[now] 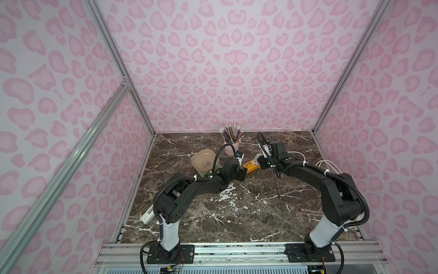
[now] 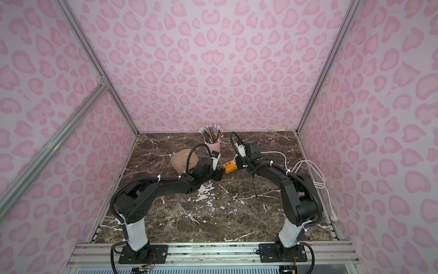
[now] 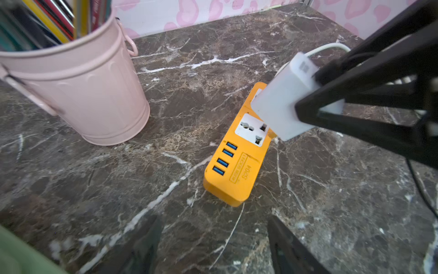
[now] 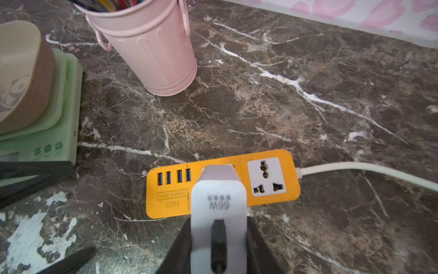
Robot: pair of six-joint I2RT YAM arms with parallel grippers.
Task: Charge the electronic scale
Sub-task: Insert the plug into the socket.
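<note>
The electronic scale is mint-green, carries a beige panda tray and stands at the table's middle left; it also shows in the right wrist view. An orange power strip lies just right of it. My right gripper is shut on a white cube charger, held tilted just over the strip's sockets. A black cable is plugged into the charger. My left gripper stands open and empty at the strip's USB end.
A pink bucket of pencils stands behind the strip. The strip's white cord runs off to the right, where more white cable loops. A small grey ring and a white part lie near the left edge.
</note>
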